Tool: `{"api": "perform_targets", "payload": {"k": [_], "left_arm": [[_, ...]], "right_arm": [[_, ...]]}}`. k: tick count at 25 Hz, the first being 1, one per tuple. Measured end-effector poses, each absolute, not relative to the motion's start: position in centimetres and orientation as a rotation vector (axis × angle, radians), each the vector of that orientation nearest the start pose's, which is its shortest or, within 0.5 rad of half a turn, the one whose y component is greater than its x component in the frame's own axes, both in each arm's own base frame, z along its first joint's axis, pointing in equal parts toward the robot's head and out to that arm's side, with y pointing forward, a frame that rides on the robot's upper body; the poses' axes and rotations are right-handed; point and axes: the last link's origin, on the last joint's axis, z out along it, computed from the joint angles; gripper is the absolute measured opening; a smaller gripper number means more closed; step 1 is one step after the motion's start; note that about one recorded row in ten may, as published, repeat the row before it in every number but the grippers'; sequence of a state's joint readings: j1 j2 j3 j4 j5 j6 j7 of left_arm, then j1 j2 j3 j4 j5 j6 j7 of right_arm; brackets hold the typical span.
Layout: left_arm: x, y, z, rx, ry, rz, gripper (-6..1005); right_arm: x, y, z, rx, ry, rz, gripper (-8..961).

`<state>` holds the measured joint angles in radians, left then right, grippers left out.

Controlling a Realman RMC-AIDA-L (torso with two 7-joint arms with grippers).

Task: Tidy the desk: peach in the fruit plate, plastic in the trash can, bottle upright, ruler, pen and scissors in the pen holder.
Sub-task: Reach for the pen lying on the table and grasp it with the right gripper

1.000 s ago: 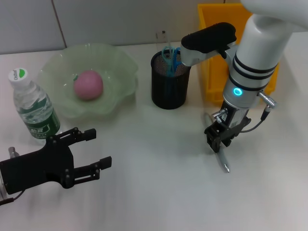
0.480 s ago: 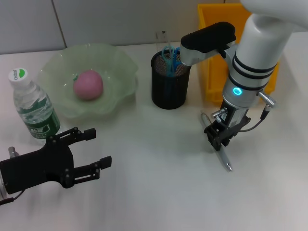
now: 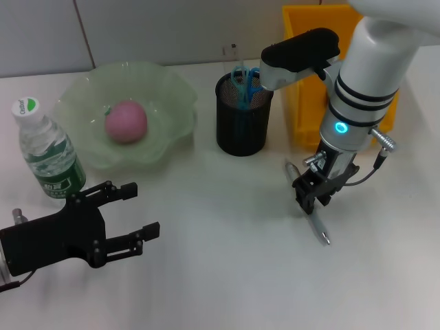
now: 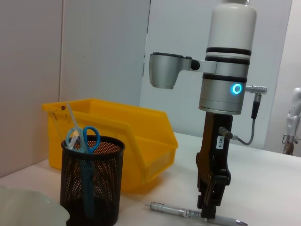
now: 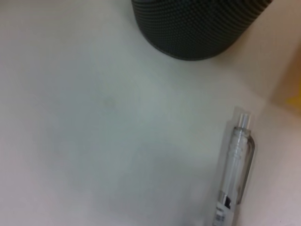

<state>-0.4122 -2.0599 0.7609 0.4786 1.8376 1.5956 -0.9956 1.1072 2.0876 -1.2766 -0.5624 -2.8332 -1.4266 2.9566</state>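
Note:
A clear pen lies on the white desk in front of the yellow trash can. My right gripper is down over the pen's middle and shut on it; the left wrist view shows the right gripper astride the pen. The black mesh pen holder holds blue scissors and a clear ruler. A pink peach sits in the green fruit plate. The bottle stands upright at the left. My left gripper hovers open near the front left. Plastic is in view.
The pen holder stands close beside the pen in the right wrist view. The trash can sits to the right of the holder. Grey wall panels bound the desk's far edge.
The pen has turned slightly under the right gripper, its far end swinging left. The right gripper shifted a little over it. The left arm has not moved.

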Motion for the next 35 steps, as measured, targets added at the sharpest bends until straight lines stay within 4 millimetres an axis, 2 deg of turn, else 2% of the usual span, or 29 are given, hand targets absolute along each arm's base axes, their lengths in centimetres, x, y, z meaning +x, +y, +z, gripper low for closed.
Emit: {"api": "perform_targets", "payload": {"k": [3,8,19,35], "left_arm": [[-28.99,28.33,-1.91,-2.689,-0.391,-0.821,812],[-28.98,28.38,-1.86,-2.690,-0.388,-0.818,812],[-29.00,28.34,-1.88,-2.696,-0.387,-0.815,813],[-29.01,28.34,-1.88,-2.695,-0.387,-0.815,813]], "right_arm": [[17.55,39.89,-5.28,-2.226,1.406,-0.847,209],[17.37,39.63,-5.54,-2.244,1.438,-0.831,319],[17.80,39.43,-5.82,-2.244,1.472,-0.806,311],[18.08,39.65,-5.88,-2.233,1.430,-0.816,295]]}}
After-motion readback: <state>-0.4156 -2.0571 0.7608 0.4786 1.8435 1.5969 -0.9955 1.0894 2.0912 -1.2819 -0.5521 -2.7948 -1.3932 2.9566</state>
